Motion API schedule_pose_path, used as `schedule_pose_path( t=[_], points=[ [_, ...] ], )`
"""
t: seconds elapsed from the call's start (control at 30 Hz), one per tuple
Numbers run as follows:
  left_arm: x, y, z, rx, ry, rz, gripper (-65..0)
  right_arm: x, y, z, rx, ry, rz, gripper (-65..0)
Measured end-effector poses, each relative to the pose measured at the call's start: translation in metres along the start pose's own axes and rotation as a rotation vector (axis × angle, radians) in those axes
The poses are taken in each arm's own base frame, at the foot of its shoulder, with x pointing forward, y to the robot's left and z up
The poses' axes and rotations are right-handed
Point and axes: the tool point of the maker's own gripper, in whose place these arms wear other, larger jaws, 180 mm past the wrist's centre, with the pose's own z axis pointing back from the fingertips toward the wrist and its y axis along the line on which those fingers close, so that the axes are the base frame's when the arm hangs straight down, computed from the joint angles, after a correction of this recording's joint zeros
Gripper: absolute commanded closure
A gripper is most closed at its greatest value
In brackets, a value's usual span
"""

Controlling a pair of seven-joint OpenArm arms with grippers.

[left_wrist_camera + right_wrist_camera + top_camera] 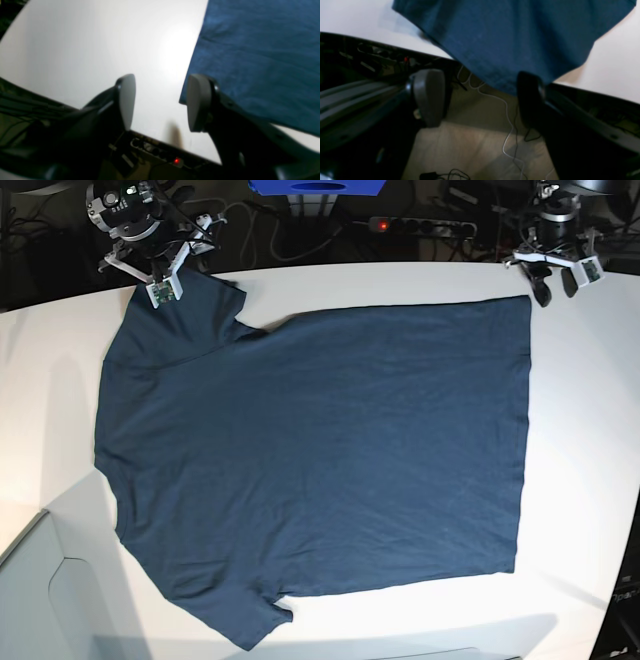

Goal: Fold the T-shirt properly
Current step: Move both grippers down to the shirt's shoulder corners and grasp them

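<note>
The left pincer [160, 105] stands with its pads apart and empty, one pad just beside the T-shirt [320, 460] corner. The right pincer [480, 97] is likewise apart, gripping nothing, a sleeve hanging over the counter [590, 430] edge just above it. Outward, the shirt lies spread flat across the white counter. Beyond the far edge sit a power strip [425, 225] with a red light and tangled cables [507, 120] on the floor.
</note>
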Motion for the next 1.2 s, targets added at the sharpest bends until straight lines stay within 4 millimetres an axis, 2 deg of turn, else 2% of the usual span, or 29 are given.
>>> schedule_pose_path(
  t=[0.13, 0.27, 0.43, 0.5, 0.6, 0.8, 0.93, 1.03, 1.2],
  points=[
    [-0.010, -0.023, -0.008, -0.121, 0.020, 0.010, -31.5, 0.005, 0.000, -0.001, 0.000, -0.014, 0.002, -43.4],
    [-0.015, -0.020, -0.018, -0.104, 0.023, 0.026, -31.5, 0.005, 0.001, -0.001, 0.002, -0.014, 0.000, -43.5],
    [-0.024, -0.019, -0.019, -0.096, 0.043, 0.038, -31.5, 0.006, 0.000, -0.001, 0.001, -0.016, 0.001, -43.5],
    [-0.032, -0.024, -0.020, -0.111, 0.061, 0.040, -31.4, 0.006, 0.000, -0.001, 0.000, -0.016, 0.000, -43.5],
    [-0.032, -0.034, -0.022, -0.140, 0.053, 0.040, -31.2, 0.006, 0.000, -0.001, 0.001, -0.017, 0.000, -43.5],
    [-0.032, -0.036, -0.021, -0.143, 0.051, 0.043, -30.2, 0.006, 0.000, -0.001, 0.000, -0.016, 0.000, -43.5],
    [-0.032, -0.036, -0.021, -0.142, 0.052, 0.042, -20.8, 0.007, -0.001, -0.001, -0.002, -0.019, 0.001, -43.0],
    [-0.033, -0.035, -0.021, -0.143, 0.056, 0.041, -12.9, 0.017, -0.004, -0.003, -0.009, -0.045, 0.006, -43.0],
    [-0.034, -0.036, -0.021, -0.147, 0.060, 0.041, -6.2, 0.028, -0.013, -0.004, -0.030, -0.072, 0.001, -42.9]
  ],
)
